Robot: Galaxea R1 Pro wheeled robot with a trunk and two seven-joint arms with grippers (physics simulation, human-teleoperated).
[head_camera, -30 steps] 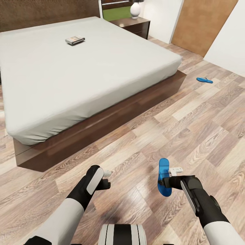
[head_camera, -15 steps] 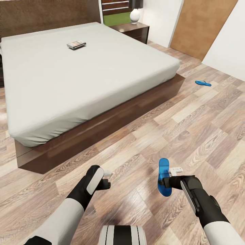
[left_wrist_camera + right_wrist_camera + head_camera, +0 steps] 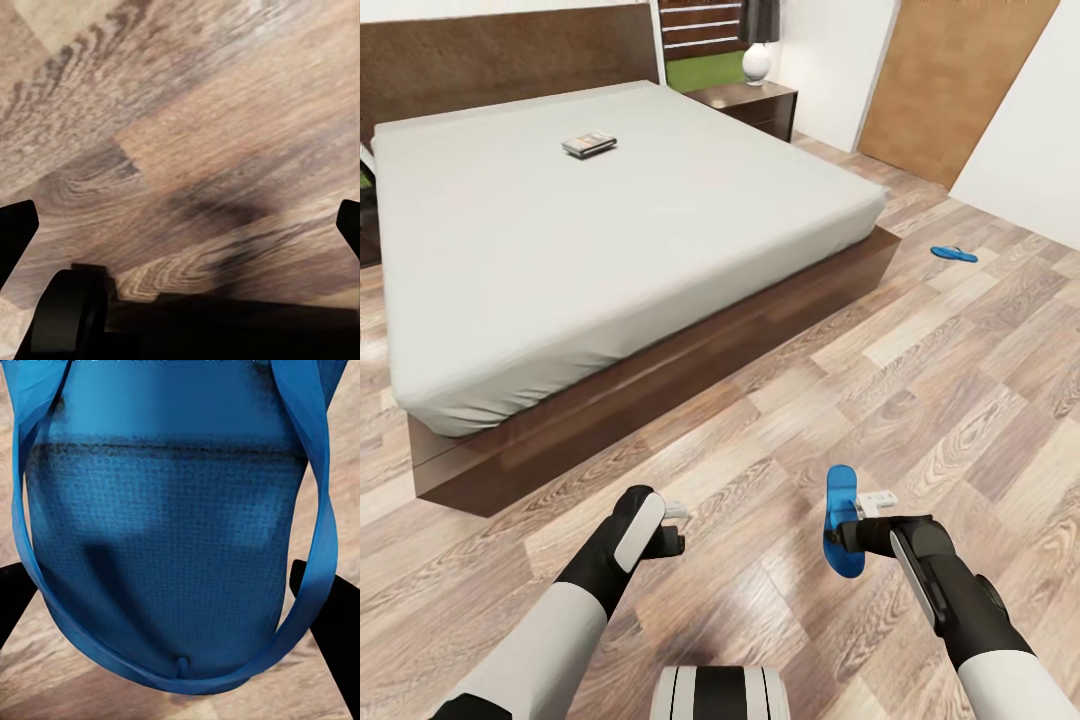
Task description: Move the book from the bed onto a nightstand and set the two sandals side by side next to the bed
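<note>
Sandal point(image 3: 843, 520) clenched in my right hand point(image 3: 857, 520), above the floor point(image 3: 960, 400). Second sandal point(image 3: 954, 254) lay well beyond the bed point(image 3: 610, 250); book point(image 3: 589, 145) on mattress. Left hand point(image 3: 672, 520) released, empty.

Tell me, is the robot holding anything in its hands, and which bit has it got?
The right hand holds a blue sandal, gripped at the edge of its sole about midway along. The left hand holds nothing.
</note>
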